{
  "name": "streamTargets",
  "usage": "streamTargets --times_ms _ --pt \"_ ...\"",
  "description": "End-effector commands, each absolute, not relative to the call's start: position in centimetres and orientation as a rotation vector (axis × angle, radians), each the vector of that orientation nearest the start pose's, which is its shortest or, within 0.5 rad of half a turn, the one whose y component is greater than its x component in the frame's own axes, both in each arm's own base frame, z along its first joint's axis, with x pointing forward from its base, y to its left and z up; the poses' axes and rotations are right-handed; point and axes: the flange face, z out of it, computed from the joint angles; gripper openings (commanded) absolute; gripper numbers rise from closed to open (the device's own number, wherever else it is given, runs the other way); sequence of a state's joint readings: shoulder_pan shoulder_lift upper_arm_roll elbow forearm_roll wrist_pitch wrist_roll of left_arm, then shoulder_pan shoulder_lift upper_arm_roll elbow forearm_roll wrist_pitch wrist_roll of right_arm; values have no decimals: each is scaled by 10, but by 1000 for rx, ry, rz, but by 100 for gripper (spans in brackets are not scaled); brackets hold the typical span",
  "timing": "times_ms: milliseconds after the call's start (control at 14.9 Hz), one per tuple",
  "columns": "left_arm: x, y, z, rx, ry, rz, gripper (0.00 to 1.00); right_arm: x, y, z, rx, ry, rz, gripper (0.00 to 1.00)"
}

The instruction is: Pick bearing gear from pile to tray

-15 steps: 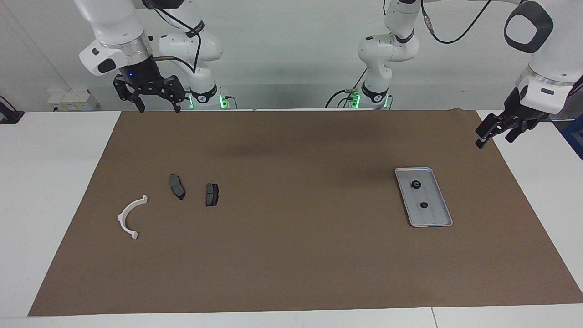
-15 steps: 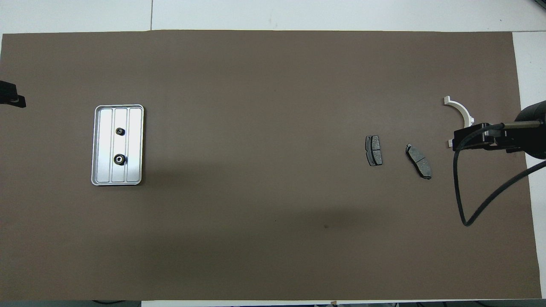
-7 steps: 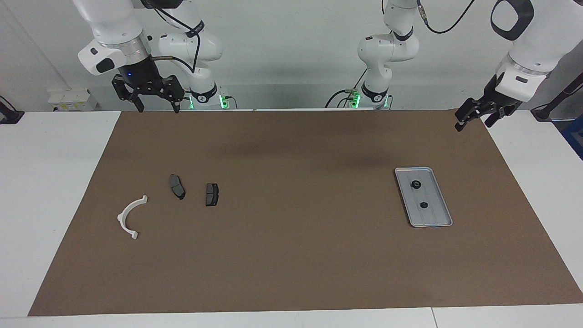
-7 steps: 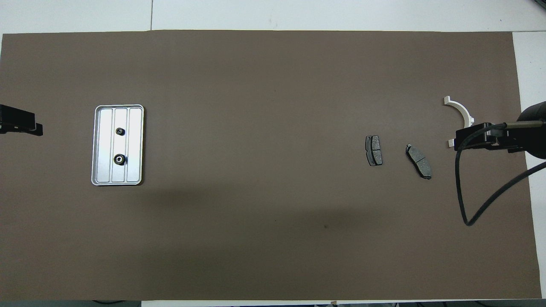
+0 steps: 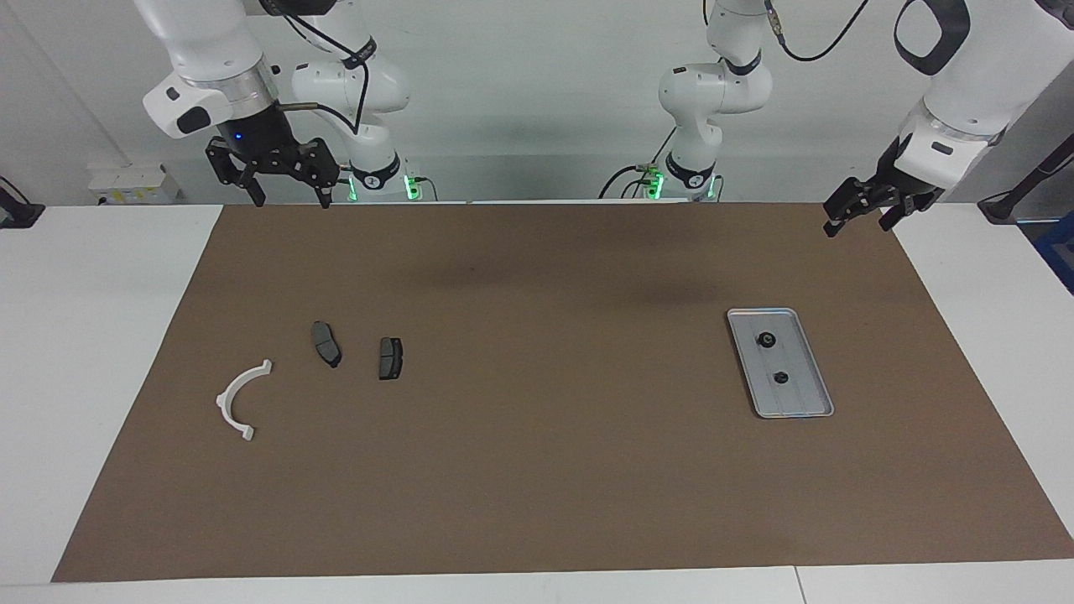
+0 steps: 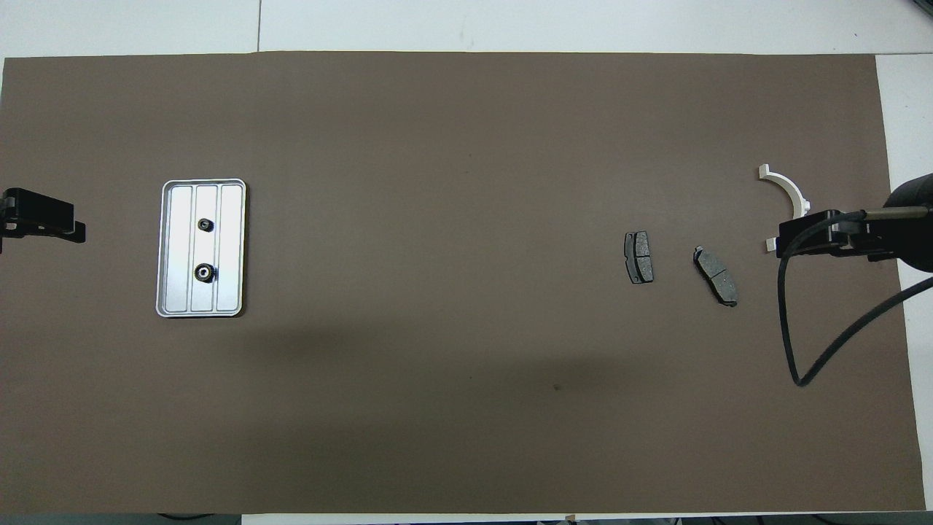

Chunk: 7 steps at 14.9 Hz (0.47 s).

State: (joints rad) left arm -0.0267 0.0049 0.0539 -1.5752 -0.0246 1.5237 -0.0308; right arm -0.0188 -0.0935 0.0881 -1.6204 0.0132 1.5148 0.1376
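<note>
Facing view | L pincer (image 5: 857, 216) spread, mat (image 5: 537, 470) edge | R pincer (image 5: 287, 186) spread, mat edge

Two bearing gears in the tray, both arms held up and clear

You see the tray (image 5: 780, 362) on the brown mat (image 5: 537, 470) toward the left arm's end, with two small black bearing gears (image 5: 766, 340) on its ribbed floor. Toward the right arm's end lie two dark brake pads (image 5: 326, 344) side by side and a white half-ring (image 5: 241, 399) near them. Your left gripper (image 5: 858, 213) hangs over the mat's left end, jaws apart; your right gripper (image 5: 288, 200) hangs open over the mat's robot-side edge, empty.
</note>
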Motion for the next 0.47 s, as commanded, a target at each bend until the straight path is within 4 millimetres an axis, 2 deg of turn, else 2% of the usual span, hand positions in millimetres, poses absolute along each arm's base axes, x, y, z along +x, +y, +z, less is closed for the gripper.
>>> streamTargets --times_ms 0,268,402 --pt "543 11 621 -3163 -81 102 100 516 38 649 -3129 124 -10 100" --pt "543 11 621 -3163 -81 102 100 516 38 649 -3129 124 -12 100" --pt "543 4 620 -3162 -33 104 100 516 38 649 -3129 124 -12 100"
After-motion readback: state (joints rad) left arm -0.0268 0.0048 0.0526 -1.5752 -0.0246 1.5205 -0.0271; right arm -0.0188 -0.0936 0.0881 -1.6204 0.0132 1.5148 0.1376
